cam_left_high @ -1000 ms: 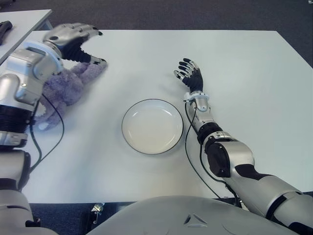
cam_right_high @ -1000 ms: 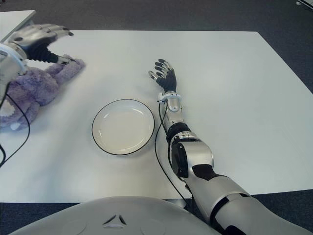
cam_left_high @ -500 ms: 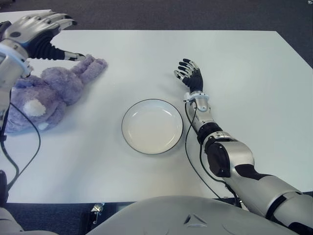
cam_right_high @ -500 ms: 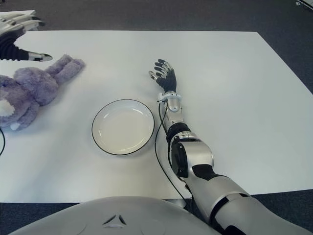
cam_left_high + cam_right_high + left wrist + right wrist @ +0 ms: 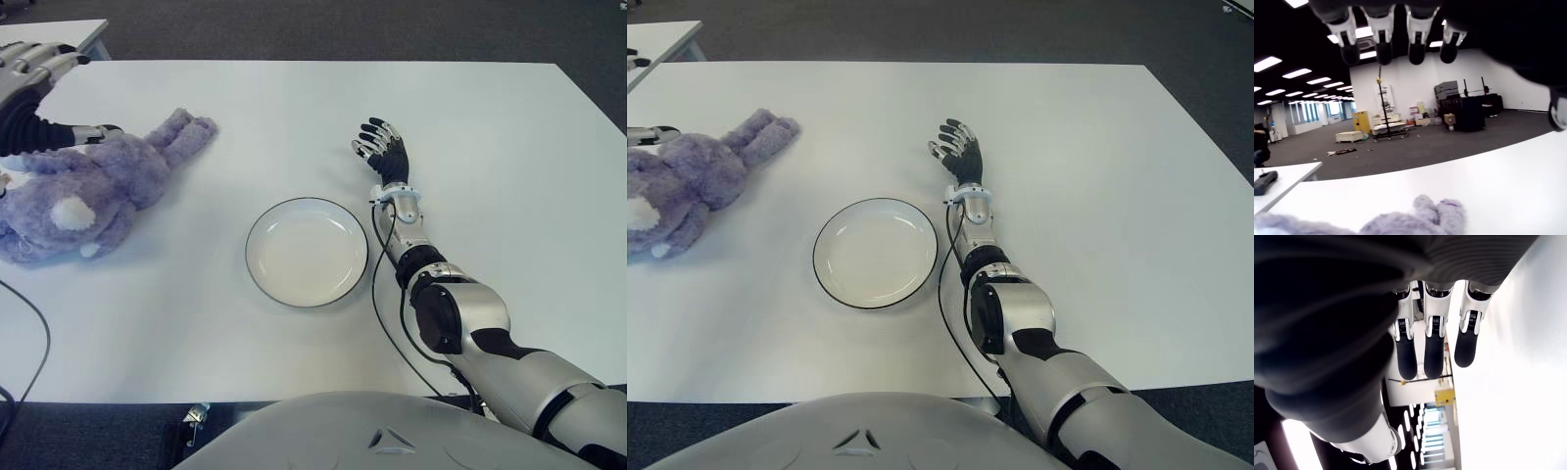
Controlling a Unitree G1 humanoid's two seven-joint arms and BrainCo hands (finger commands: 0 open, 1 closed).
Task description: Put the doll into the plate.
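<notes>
Your task is barely begun: the doll lies face down at the left of the frame, ungrasped, on the white table, well apart from the plate, which sits empty near the centre. The grasp, the carry and the drop all remain. At the far upper left, your left hand hovers over the doll's far end, fingers spread and curved forward, thumb out toward the plush, holding nothing. To the right of the plate, your right hand shows its palm facing left beside the rim's far side, fingers loosely open and empty, the forearm stretched along the table.
</notes>
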